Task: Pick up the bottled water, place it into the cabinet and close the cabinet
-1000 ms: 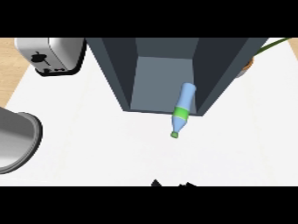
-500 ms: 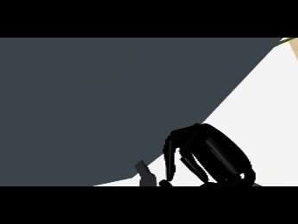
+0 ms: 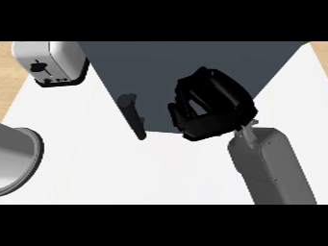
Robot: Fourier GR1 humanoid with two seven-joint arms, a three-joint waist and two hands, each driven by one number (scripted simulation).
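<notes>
1. Head view, what has changed: a second ago the dark grey box-shaped cabinet (image 3: 195, 72) stood open, its hollow showing and the clear bottled water with the green cap leaning at its mouth. Now the cabinet's front is one flat dark face across the upper middle of the frame, with its dark bar handle (image 3: 133, 115) hanging at the lower left of that face. The bottled water shows nowhere; I judge it is shut inside, though the door hides it and that cannot be checked.

2. What that means: placing looks done and the door looks closed or all but closed, so the task seems near its end. Whether the door sits fully flush cannot be told from this angle.

3. Pose: the black right hand (image 3: 212, 108) lies over the door's lower right, fingers curled inward around nothing visible, on its grey forearm (image 3: 269, 166) rising from the lower right edge. Half a second ago it was low in the frame. The left hand is out of sight.

4. Surroundings: a silver toaster (image 3: 49, 62) sits upper left and a grey metal pot (image 3: 6, 161) at the left edge, both on the white counter (image 3: 145, 168).
</notes>
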